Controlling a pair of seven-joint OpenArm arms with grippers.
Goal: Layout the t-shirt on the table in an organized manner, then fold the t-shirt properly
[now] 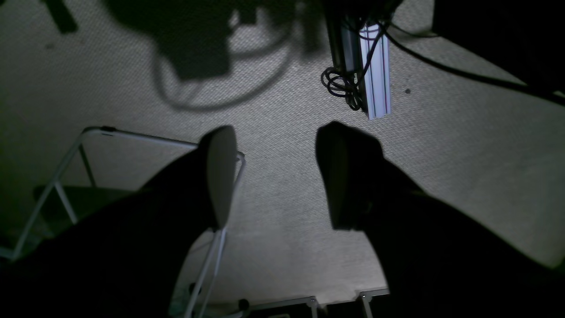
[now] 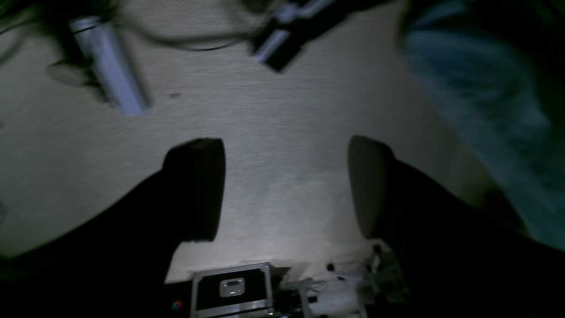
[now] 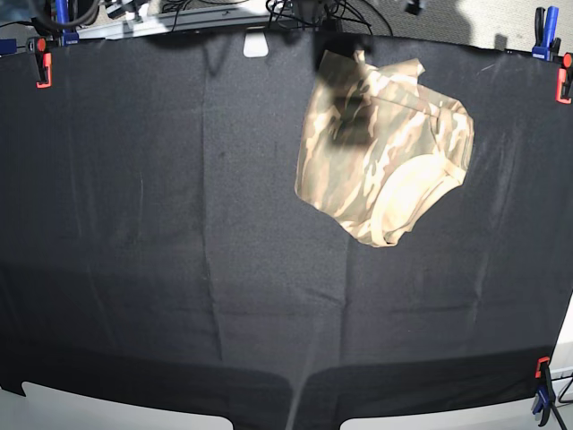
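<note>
You were working in a robotics lab or test bay. The table (image 3: 134, 269) was draped in black cloth held by red and blue clamps (image 3: 41, 61) at its edges. Below lay grey carpet (image 1: 463, 154), an aluminium profile (image 1: 376, 70) with looped cables (image 1: 337, 84), and a metal-edged equipment case (image 2: 231, 289).

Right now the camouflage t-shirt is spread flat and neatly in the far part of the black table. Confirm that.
Not quite. The t-shirt does lie in the far part of the black table, but the base view shows it bunched and crumpled, pale inside showing, not spread flat and neatly.
</note>
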